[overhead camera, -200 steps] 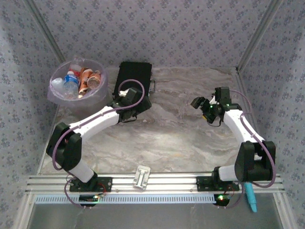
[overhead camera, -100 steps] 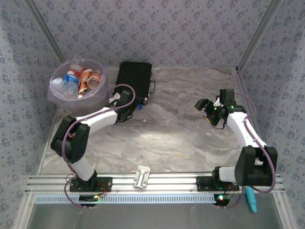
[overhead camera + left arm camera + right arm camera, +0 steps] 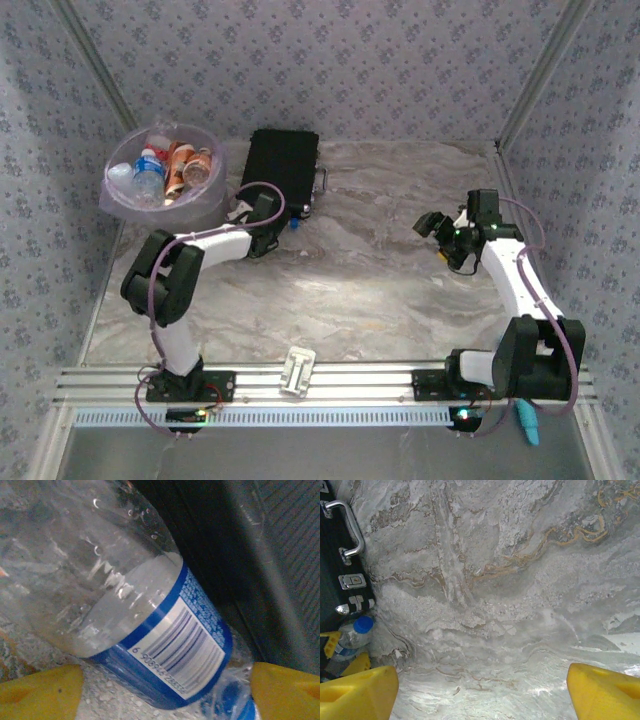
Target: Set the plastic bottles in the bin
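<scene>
Barely caged, bottle (image 3: 150, 630) may squirt free
Left hand (image 3: 162, 692) straddles the blue-labelled bottle, jaws wide, gripping nothing; right hand (image 3: 480, 695) open, empty. A squeeze on its rounded side could shoot it against the black case (image 3: 270, 555) beyond

Two matching arms. The left arm (image 3: 205, 243) and right arm (image 3: 515, 280) have smooth white tubular links between chunky black joint housings (image 3: 160, 285).

The left cable (image 3: 262, 184) is thin and purple. It loops free of the shell near the wrist and again by the big lower joint. The right cable (image 3: 535, 225) is the same purple and runs along its arm.

Each arm stands on a black base plate (image 3: 190, 385), with a small green light (image 3: 462, 417) glowing just below. Another green glow sits on the right arm's black wrist block (image 3: 457, 236).

The left gripper (image 3: 160, 695) and right gripper (image 3: 480, 695) have bright yellow fingers (image 3: 355, 692), blocky and matte with rounded edges. One left finger bears a small dark speck.
</scene>
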Available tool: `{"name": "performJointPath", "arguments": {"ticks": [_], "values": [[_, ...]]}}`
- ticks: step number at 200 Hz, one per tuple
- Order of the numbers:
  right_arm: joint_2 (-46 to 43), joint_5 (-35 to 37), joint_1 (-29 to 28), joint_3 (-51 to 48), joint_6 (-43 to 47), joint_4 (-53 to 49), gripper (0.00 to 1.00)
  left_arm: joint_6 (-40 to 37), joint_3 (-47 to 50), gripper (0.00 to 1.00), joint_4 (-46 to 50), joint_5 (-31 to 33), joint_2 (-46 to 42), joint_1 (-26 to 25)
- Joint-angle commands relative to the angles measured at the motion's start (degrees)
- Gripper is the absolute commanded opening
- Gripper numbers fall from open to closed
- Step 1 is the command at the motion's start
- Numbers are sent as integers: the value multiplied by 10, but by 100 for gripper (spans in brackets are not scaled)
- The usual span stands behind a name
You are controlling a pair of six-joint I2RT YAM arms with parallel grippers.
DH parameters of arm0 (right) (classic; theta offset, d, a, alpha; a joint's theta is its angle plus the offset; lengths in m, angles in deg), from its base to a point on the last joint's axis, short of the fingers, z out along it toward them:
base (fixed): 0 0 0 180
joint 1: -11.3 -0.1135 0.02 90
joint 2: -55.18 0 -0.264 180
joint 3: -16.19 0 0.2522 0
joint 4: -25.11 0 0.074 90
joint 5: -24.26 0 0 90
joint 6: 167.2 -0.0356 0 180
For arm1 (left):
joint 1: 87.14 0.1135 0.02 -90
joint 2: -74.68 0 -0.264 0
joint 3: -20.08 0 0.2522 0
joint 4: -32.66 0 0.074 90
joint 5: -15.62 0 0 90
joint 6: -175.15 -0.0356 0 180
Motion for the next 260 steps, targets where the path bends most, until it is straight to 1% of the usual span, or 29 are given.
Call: {"name": "performJointPath", "arguments": {"ticks": [1,17,40,66,76,100,139,170,193,203,219,235,250,260], "values": [[-12,-4,7,16,12,-26,89,11,-4,79,-15,15,11,5],[-9,-8,9,14,12,-21,89,4,-4,79,-19,15,18,5],[-6,-15,9,15,12,-19,89,-10,-13,80,-20,8,27,8],[-9,-11,9,16,11,-22,89,-18,-14,69,-13,5,24,8],[-12,-7,9,15,11,-21,89,-23,-14,67,-7,6,18,7],[-20,-2,9,5,11,-13,89,-55,-25,65,30,11,-8,-5],[-14,-6,9,3,12,-2,89,-111,-51,60,97,35,-53,-47],[-4,-11,9,8,11,3,89,-161,-83,59,152,46,-85,-75],[-1,-12,9,9,12,3,89,-203,-112,58,189,49,-107,-84],[-1,-11,9,9,11,2,89,-209,-122,59,206,52,-113,-87],[0,-12,9,7,12,3,89,-199,-115,64,206,35,-118,-82],[0,-12,9,6,12,3,89,-171,-91,77,183,5,-116,-70],[-2,-10,9,5,11,3,89,-132,-55,87,132,-16,-113,-51],[-1,-11,10,6,11,3,89,-116,-37,91,90,-12,-108,-45]]}}
